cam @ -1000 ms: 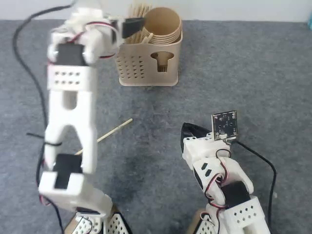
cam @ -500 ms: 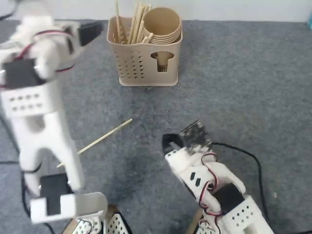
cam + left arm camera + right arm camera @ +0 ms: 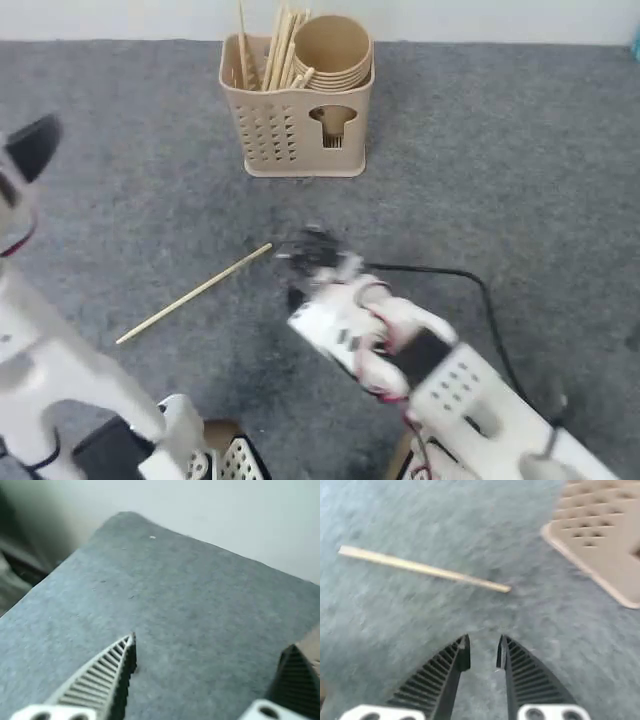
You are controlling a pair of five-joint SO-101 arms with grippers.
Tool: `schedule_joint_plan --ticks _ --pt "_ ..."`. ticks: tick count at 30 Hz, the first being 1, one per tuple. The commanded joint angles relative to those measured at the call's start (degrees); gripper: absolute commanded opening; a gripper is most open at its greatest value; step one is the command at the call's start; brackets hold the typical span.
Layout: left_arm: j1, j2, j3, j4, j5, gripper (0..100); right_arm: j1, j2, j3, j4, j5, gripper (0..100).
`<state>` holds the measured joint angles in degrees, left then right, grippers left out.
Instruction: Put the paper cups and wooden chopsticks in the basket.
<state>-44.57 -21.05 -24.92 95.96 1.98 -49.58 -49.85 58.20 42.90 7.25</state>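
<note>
Paper cups (image 3: 333, 52) in basket (image 3: 296, 130); lone chopstick (image 3: 193, 293) on mat (image 3: 500, 150) near right tool (image 3: 303, 250).

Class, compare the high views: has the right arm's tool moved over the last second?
Yes. The right tool has swung left, closer to the loose chopstick lying short of the basket.

Soft, even overhead light covers the counter (image 3: 520, 150). The basket (image 3: 290, 130) throws a faint shadow at its base; beyond the counter's left edge the room (image 3: 20, 540) is dim.
</note>
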Motion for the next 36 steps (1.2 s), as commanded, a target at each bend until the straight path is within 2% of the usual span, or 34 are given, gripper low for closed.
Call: schedule_joint_plan --ticks 1,3,8,16,24,34,36 --pt "-7.3 -1.3 4.2 -4.3 0.4 42 -5.2 14.2 -10.8 0.1 6.0 10.6" --pt "-11.8 -1.3 6.9 -8.3 0.4 42 -7.4 22.1 -15.6 0.1 9.5 11.5" --pt "-22.9 -1.1 13.5 -16.9 0.4 42 -9.8 42.7 -28.9 0.6 16.4 24.0" --pt "-33.7 -1.0 26.3 -32.7 0.4 42 -10.0 64.4 -49.2 0.8 21.6 24.5" --pt "-35.2 -1.0 32.7 -38.2 0.4 42 -9.7 74.9 -61.2 0.8 24.0 24.5" --pt "-35.1 -1.0 35.0 -38.7 0.4 42 -7.0 87.9 -74.7 5.5 24.0 24.2" --pt "-35.0 -1.0 35.2 -38.6 0.4 42 -6.9 91.0 -78.2 7.1 24.0 20.7"
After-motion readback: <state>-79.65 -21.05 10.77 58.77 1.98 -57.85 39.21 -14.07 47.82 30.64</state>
